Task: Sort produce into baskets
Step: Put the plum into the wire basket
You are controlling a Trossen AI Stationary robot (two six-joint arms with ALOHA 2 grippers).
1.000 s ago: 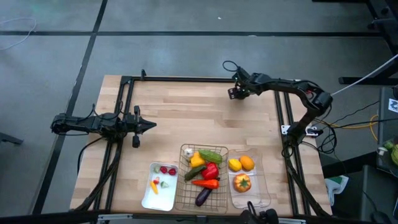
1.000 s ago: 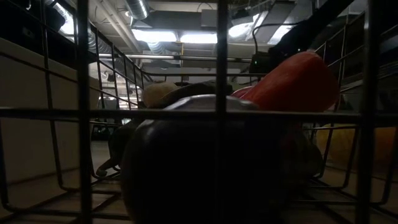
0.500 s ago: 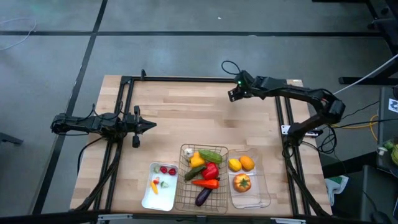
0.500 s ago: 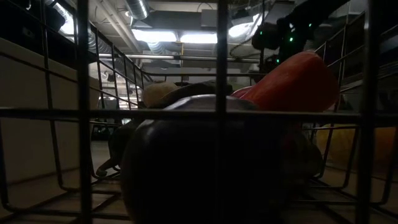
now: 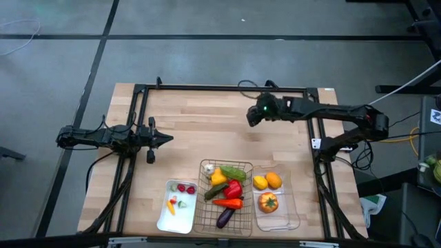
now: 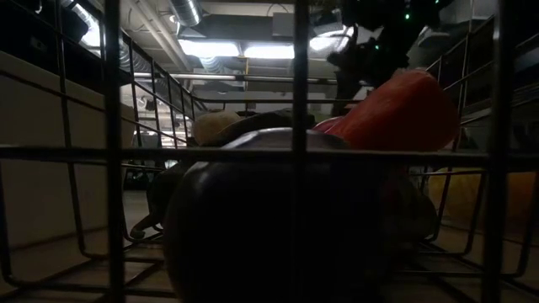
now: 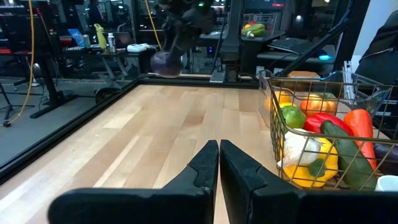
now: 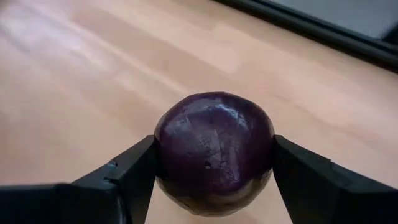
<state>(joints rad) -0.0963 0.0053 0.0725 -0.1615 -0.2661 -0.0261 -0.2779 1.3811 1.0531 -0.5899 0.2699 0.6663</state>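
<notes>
The wire-mesh basket (image 5: 226, 197) sits at the table's near edge between the white tray (image 5: 176, 207) and clear bin (image 5: 277, 200). At the far right, the right gripper (image 5: 252, 116) pinches a round purple fruit (image 8: 214, 145) above bare wood, so the carry is under way; next it must travel near and set the fruit down. The left gripper (image 7: 219, 163) waits at left, fingers pressed together.

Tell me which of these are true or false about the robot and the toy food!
1. The right gripper is holding a round purple toy. True.
2. The left gripper is wide open. False: its fingers are shut together and hold nothing.
3. The wire basket sits between the white tray and the clear bin. True.
4. The red pepper is in the white tray. False: it lies in the wire basket.
5. The lemon and the orange are in the clear bin. True.
6. The purple toy is resting on the table. False: the right gripper holds it in the air, above the wood.
</notes>
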